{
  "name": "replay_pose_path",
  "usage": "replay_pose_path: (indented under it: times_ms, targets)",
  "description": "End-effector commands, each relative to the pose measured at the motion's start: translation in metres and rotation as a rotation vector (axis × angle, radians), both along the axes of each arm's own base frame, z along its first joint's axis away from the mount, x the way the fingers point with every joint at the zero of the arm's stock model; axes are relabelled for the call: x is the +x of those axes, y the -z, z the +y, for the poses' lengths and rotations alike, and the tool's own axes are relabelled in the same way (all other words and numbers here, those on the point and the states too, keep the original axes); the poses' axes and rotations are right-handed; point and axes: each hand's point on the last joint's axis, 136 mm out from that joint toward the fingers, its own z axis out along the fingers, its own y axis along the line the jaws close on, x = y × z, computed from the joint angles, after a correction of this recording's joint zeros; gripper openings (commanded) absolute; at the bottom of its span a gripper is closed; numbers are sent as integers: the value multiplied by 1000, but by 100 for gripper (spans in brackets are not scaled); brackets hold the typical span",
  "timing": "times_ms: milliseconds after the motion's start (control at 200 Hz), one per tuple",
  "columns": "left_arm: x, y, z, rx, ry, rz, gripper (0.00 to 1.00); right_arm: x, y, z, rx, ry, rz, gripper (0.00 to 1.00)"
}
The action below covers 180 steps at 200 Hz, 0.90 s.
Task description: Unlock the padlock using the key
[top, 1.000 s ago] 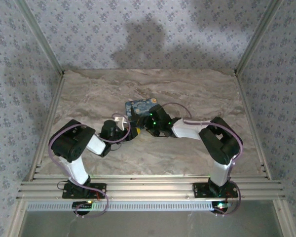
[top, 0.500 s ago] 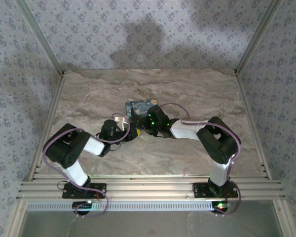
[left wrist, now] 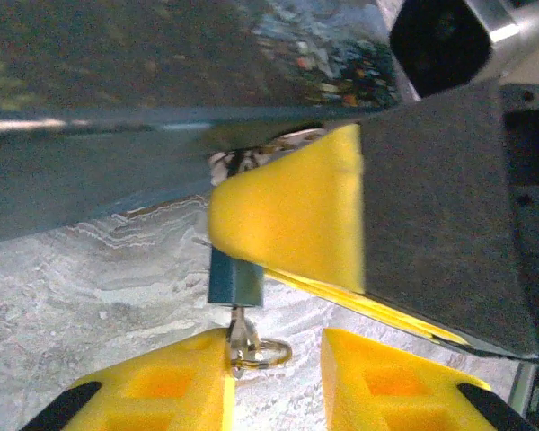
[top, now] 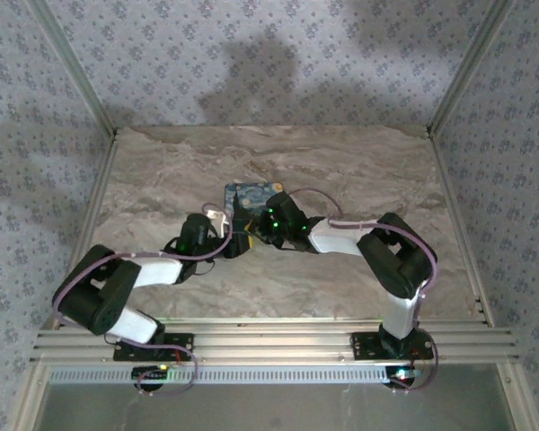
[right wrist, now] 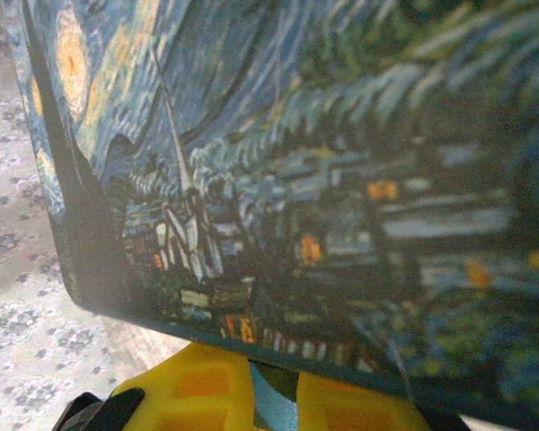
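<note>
Two arms meeting at mid-table.
The left gripper (top: 237, 242) and right gripper (top: 255, 232) sit close together beside a blue painted box (top: 250, 191) on the marbled table (top: 368, 171).

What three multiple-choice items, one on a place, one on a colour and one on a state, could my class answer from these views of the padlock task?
1. Where does the Starry Night box stand on the table?
A. in the far left corner
B. near the middle
C. at the near edge beside the arm bases

2. What colour are the finger pads of the left gripper?
A. red
B. black
C. yellow

3. How does the left gripper stand?
A. open, with the key ring in the gap
B. shut on the box
C. shut on a cloth

Answers: 1 B, since the top view shows the box about mid-table. 2 C, since the left wrist view shows yellow pads. 3 A, since the pads stand apart with the metal ring between them.
</note>
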Motion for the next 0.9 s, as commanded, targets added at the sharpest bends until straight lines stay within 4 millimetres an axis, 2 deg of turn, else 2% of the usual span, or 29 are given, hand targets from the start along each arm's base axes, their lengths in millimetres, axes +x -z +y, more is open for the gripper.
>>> replay_pose_path:
  times_ms: [0, 225, 470, 650, 894]
  targets:
    - [-5, -23, 1, -9, 43, -23, 40, 2, 17, -4, 10, 49, 38, 0]
    - [-15, -26, 30, -57, -61, 76, 42, 1, 19, -3, 42, 66, 56, 0]
    - [-21, -21, 34, -121, -92, 136, 42, 2, 18, -4, 40, 75, 52, 0]
    - [-10, -18, 34, -197, -135, 168, 42, 1, 18, -3, 37, 71, 52, 0]
    - [7, -12, 41, -312, -292, 280, 40, -3, 19, -3, 37, 73, 50, 0]
